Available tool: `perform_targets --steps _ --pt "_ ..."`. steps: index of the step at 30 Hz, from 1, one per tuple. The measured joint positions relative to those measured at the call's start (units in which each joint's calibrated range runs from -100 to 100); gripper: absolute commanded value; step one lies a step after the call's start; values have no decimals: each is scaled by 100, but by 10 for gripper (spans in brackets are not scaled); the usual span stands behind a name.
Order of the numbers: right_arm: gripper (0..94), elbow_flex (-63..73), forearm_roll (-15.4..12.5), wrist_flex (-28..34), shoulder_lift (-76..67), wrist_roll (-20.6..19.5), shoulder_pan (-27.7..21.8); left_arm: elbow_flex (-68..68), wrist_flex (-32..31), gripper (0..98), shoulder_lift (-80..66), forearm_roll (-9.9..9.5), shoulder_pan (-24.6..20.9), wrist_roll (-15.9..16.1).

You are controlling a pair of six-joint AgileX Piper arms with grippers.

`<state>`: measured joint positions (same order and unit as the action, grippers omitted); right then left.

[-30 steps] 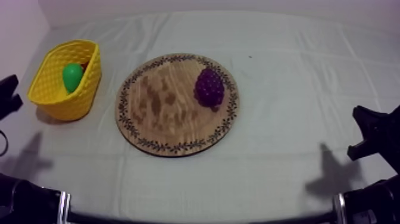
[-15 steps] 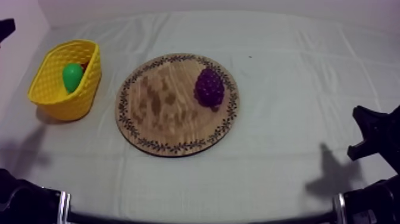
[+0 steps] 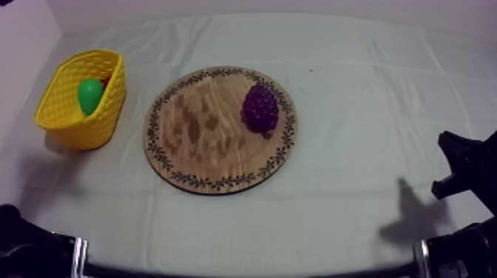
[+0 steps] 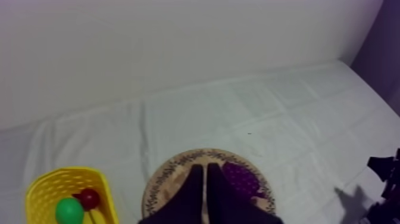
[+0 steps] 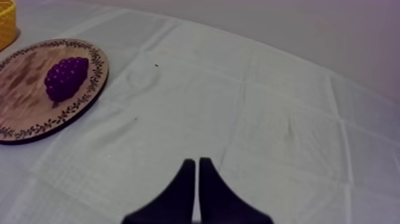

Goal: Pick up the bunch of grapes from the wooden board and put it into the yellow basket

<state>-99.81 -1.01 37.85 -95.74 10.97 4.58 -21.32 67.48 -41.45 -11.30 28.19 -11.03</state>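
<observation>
The purple bunch of grapes (image 3: 260,109) lies on the right part of the round wooden board (image 3: 194,127). At the left of the table stands the yellow basket (image 3: 68,118), holding a green pear (image 3: 90,95) and a small red fruit (image 4: 90,198). My left gripper (image 4: 205,169) is shut on nothing, its fingers together as a narrow wedge high up at the table's left, outside the top view's upper left corner. My right gripper (image 5: 196,162) is shut too, low over bare cloth well to the right of the board (image 5: 24,77) and the grapes (image 5: 66,76).
The grey-white cloth spreads wide and bare between the board and my right arm (image 3: 462,166) at the table's right edge. A pale wall runs behind the table. The basket (image 4: 44,187) stands apart from the board.
My left arm has risen from the table's left edge and left the top view at the upper left; its shadow has slid toward the basket. The right arm, grapes and board have not moved.
</observation>
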Motion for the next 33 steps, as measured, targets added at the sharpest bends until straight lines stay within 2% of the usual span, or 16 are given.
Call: perform_targets --steps 8,12,20,33 --pt "4 0 0 0 0 -3 0 1188 753 0 1043 -85 610 -376" --pt "4 0 0 0 0 -3 0 1737 1050 0 1636 -112 768 -531" --pt "4 0 0 0 0 -3 0 2362 1106 0 2795 -210 905 -809" --pt "4 0 0 0 0 -5 0 2405 1168 0 4498 -256 1138 -998"
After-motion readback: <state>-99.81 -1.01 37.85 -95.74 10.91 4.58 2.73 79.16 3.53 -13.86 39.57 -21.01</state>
